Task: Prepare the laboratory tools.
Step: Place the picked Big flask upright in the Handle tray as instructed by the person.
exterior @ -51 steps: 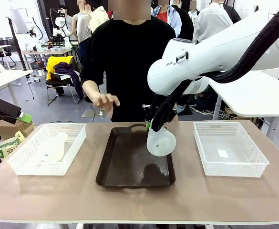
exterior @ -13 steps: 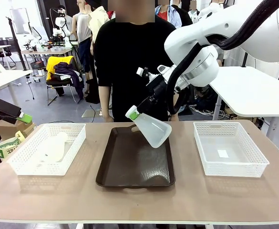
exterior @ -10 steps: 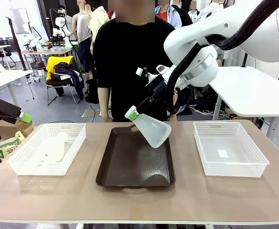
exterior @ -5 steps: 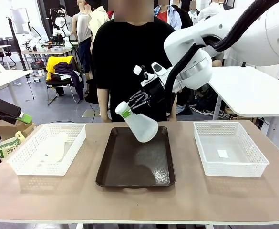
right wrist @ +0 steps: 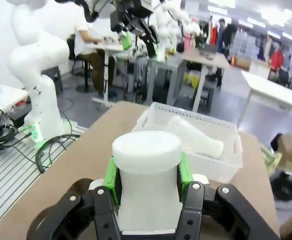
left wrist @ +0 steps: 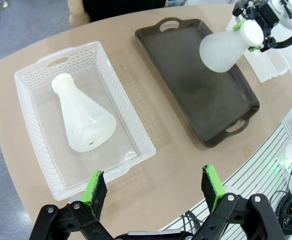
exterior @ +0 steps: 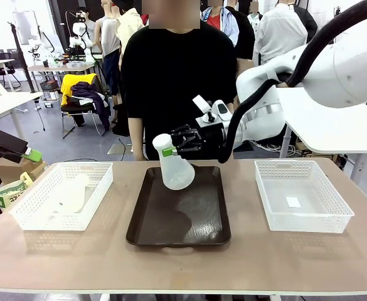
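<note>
At the left of the front view, the left basket (exterior: 51, 226) holds the lying flask (exterior: 72, 191), on its side and well apart from both grippers. At the centre, the held flask (exterior: 175, 169) hangs neck-up and slightly tilted over the far part of the dark tray (exterior: 196, 219). The right gripper (exterior: 169, 149) reaches in from the right and is clamped on its neck, the green pads just under the lip. Whether its base touches the tray cannot be told here. The right basket (exterior: 302, 222) sits at the right of the table (exterior: 296, 263).

The left wrist view looks down on what the front view flattens. The lying flask (left wrist: 83, 117) is at left-centre with its neck toward the top of the frame. At the upper right, the held flask (left wrist: 225, 47) turns its neck toward the camera. At the bottom edge, the left gripper (left wrist: 153, 185) stands wide open on nothing.

The right wrist view shows the grip close up, with the held flask's neck (right wrist: 146, 165) squeezed between the right gripper's (right wrist: 148, 182) green pads.
</note>
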`<state>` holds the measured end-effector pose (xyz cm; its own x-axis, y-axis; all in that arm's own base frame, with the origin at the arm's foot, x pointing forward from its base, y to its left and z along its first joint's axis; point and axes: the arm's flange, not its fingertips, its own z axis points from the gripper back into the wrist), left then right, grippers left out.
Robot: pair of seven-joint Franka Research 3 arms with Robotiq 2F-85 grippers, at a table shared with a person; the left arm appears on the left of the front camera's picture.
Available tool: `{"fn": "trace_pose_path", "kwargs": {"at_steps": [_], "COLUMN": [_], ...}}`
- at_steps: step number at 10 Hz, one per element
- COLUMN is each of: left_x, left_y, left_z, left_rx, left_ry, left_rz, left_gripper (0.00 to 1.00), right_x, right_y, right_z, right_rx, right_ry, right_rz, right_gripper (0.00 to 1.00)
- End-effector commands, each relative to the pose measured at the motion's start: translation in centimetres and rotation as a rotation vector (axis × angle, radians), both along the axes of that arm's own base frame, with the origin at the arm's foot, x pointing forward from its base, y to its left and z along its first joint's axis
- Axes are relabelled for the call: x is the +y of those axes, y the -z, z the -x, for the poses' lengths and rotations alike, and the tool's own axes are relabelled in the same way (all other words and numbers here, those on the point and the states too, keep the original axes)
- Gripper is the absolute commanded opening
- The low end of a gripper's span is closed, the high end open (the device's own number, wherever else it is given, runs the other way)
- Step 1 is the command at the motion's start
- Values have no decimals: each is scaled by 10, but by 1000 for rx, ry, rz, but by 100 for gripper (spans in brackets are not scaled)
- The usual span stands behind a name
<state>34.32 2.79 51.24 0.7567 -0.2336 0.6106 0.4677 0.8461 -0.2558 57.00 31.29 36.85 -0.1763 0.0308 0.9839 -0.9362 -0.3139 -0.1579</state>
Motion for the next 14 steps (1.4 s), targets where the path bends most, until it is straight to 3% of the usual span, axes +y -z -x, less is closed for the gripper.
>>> {"fn": "trace_pose_path", "kwargs": {"at_steps": [1, 5, 11, 14], "left_x": [3, 3, 3, 3], "left_y": [1, 1, 1, 1], "left_z": [0, 0, 0, 0], "left_rx": [-5, -5, -5, -5], "left_ry": [12, 12, 12, 12], "left_rz": [-2, -2, -2, -2], "left_gripper": [100, 100, 100, 100], "right_x": [-2, -10, -19, -20], "right_y": [13, 37, 64, 78], "right_z": [-8, -24, -46, -51], "right_rx": [2, -54, 21, 101], "right_ry": [-36, -69, 11, 67], "right_rz": [-91, -203, -233, -222], "right_gripper": [0, 0, 0, 0]}}
